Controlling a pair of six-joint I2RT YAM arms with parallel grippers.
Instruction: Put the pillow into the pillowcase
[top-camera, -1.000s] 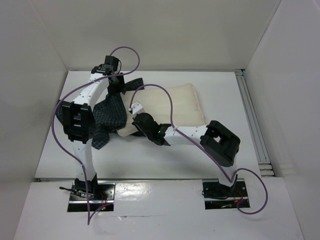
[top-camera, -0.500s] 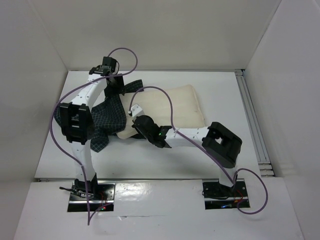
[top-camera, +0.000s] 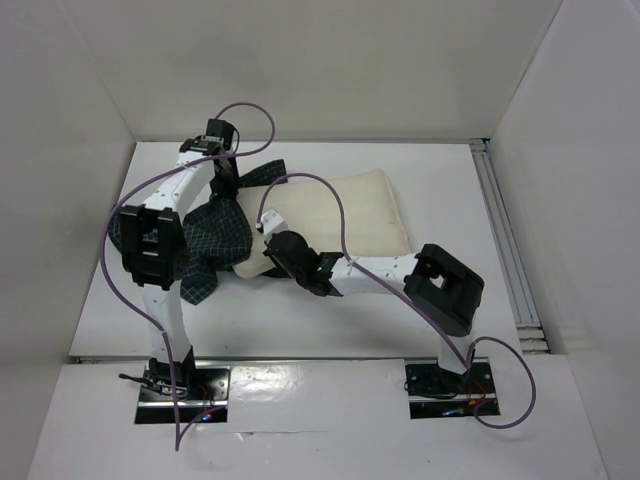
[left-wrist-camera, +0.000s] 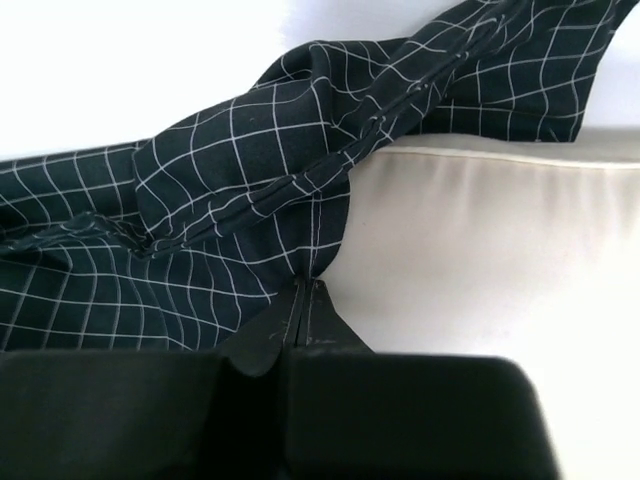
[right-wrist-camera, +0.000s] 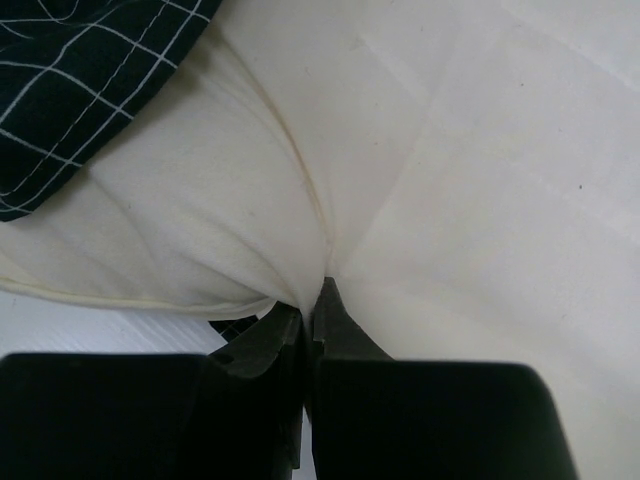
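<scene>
The cream pillow (top-camera: 345, 210) lies across the middle of the table, its left end under the dark checked pillowcase (top-camera: 215, 235). My left gripper (top-camera: 228, 182) is shut on the pillowcase's upper edge at the far left; in the left wrist view the gripper (left-wrist-camera: 303, 290) pinches the checked fabric (left-wrist-camera: 240, 180) above the pillow (left-wrist-camera: 480, 230). My right gripper (top-camera: 268, 240) is shut on the pillow's near left part; in the right wrist view the gripper (right-wrist-camera: 318, 292) pinches a fold of the cream pillow (right-wrist-camera: 450, 180), with the pillowcase (right-wrist-camera: 70, 80) at the upper left.
White walls enclose the table on the left, back and right. A metal rail (top-camera: 508, 250) runs along the table's right edge. Purple cables (top-camera: 330, 195) loop over both arms and above the pillow.
My right gripper has stayed almost still, and the pillowcase covers slightly more of the pillow's left end. The left gripper has barely moved.
</scene>
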